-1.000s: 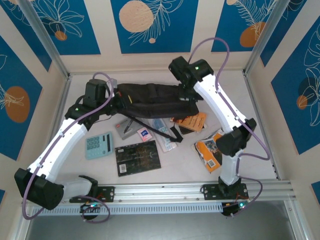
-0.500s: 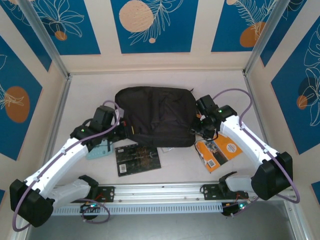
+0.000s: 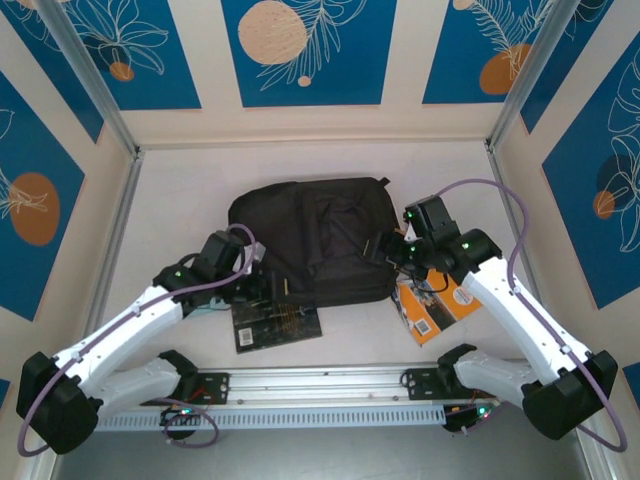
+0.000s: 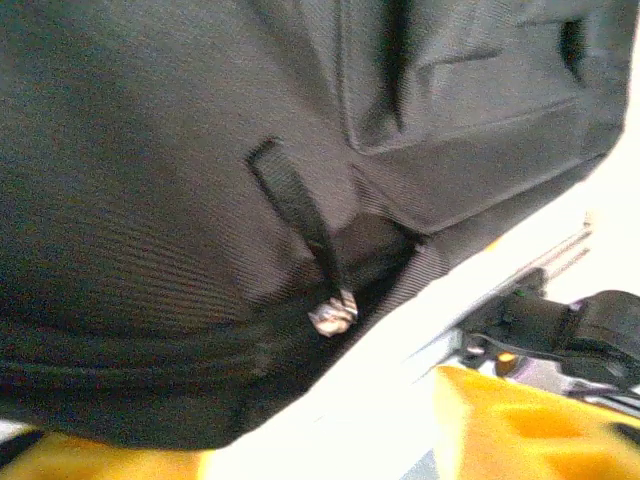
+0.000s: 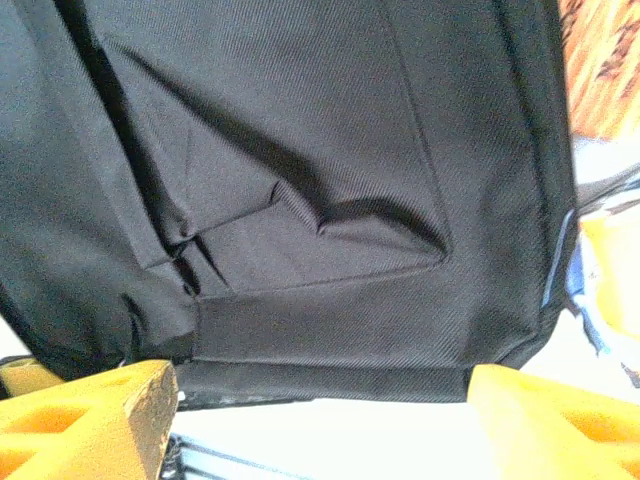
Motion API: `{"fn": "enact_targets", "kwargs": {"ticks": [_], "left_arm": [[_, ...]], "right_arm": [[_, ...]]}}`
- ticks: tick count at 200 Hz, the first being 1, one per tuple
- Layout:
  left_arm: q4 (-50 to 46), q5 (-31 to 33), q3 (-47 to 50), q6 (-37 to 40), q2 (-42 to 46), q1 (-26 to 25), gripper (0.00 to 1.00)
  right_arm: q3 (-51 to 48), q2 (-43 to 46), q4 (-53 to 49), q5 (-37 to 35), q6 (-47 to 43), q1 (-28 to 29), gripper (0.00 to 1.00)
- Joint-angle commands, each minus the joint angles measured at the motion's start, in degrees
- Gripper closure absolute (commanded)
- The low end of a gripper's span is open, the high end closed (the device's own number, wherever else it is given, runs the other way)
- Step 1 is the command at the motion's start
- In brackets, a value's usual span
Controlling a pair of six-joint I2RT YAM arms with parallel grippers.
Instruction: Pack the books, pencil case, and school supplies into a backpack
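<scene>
Right now the black backpack (image 3: 315,240) is lying flat in the middle of the desk. The left hand (image 3: 258,285) and right hand (image 3: 388,250) are hovering at its sides, fingers spread wide, probably to pull it open. The black book (image 3: 277,322) and orange book (image 3: 437,303) are waiting near the front edge, their words too small to read.

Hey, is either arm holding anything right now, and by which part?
Nothing looks held. The left gripper and right gripper both have jaws spread wide at the edge of the backpack, not closed on its fabric.
</scene>
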State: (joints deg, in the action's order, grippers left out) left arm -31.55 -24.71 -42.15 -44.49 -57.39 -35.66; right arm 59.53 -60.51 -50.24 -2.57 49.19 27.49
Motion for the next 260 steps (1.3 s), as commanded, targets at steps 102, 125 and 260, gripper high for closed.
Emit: {"fn": "enact_targets", "kwargs": {"ticks": [102,125,260], "left_arm": [[-29.4,36.66,-12.55,-1.8,14.35,-1.42,0.32],[-22.92,31.66,-9.82,-4.34,12.43,-1.36,0.32],[-21.28,25.55,-25.31,6.32,-15.13,-9.64,0.45]], "right_arm": [[-6.74,0.28,9.32,-4.45,24.12,16.57,0.27],[-15.2,1.73,19.12,-5.04,34.73,18.45,0.24],[-31.82,3.61,33.22,-12.09,40.37,17.39,0.55]]}}
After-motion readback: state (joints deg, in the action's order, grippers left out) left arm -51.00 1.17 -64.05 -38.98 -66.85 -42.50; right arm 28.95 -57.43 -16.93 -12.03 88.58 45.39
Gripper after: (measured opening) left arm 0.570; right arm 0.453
